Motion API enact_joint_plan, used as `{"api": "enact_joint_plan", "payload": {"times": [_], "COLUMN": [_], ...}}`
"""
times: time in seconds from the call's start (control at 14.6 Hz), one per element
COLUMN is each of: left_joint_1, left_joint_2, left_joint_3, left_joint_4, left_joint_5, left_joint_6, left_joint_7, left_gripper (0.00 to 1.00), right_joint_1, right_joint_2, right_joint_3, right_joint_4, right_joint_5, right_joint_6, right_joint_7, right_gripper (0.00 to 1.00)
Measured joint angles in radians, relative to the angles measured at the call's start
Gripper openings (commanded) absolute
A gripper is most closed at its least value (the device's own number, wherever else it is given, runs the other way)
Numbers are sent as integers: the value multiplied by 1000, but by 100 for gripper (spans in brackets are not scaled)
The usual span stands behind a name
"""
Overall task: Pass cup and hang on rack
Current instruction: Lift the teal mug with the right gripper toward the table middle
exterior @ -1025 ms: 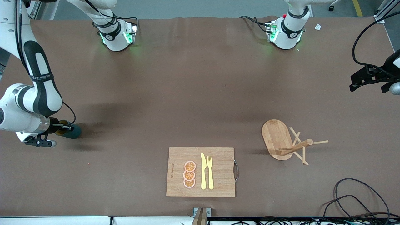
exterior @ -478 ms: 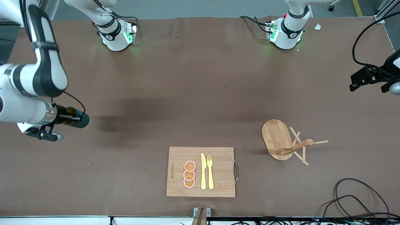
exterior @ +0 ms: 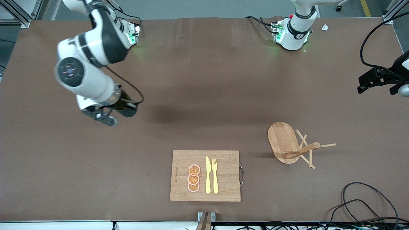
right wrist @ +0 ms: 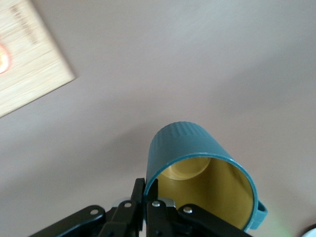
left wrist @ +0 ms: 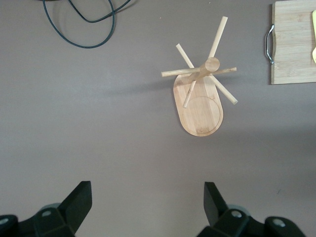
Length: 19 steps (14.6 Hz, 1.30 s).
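My right gripper (right wrist: 150, 190) is shut on the rim of the cup (right wrist: 197, 153), a dark teal mug with a yellow inside and its handle to one side. In the front view the cup (exterior: 128, 111) hangs in the air over the table toward the right arm's end. The rack (exterior: 282, 140), a bamboo mug tree with an oval base and angled pegs, stands toward the left arm's end. It also shows in the left wrist view (left wrist: 200, 111). My left gripper (left wrist: 146, 200) is open and empty, high over the table beside the rack, and waits.
A bamboo cutting board (exterior: 205, 175) with orange slices, a yellow knife and a fork lies near the front edge; it also shows in the right wrist view (right wrist: 24, 64). Black cables (exterior: 367, 201) loop on the table at the left arm's end.
My right arm has swung the cup up from the table's edge at its own end and carried it toward the middle. The left arm and the rack have not moved.
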Motion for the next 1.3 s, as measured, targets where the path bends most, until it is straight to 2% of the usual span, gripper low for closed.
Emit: {"api": "enact_joint_plan", "payload": {"times": [0.34, 0.68, 1.3], "left_joint_1": [0, 1, 26], "left_joint_2": [0, 0, 27], "left_joint_3": [0, 0, 2], "left_joint_4": [0, -1, -4], "left_joint_5": [0, 0, 0], "left_joint_6": [0, 0, 20], "left_joint_7": [0, 0, 0], "left_gripper": [100, 100, 100], "right_joint_1": [226, 422, 487], "right_joint_2": [76, 204, 422], "right_joint_3": [0, -5, -10], "right_joint_4": [8, 61, 265], "right_joint_5": [13, 11, 10], "right_joint_6": [137, 234, 277], "right_joint_7": [298, 383, 553], "right_gripper": [0, 0, 0]}}
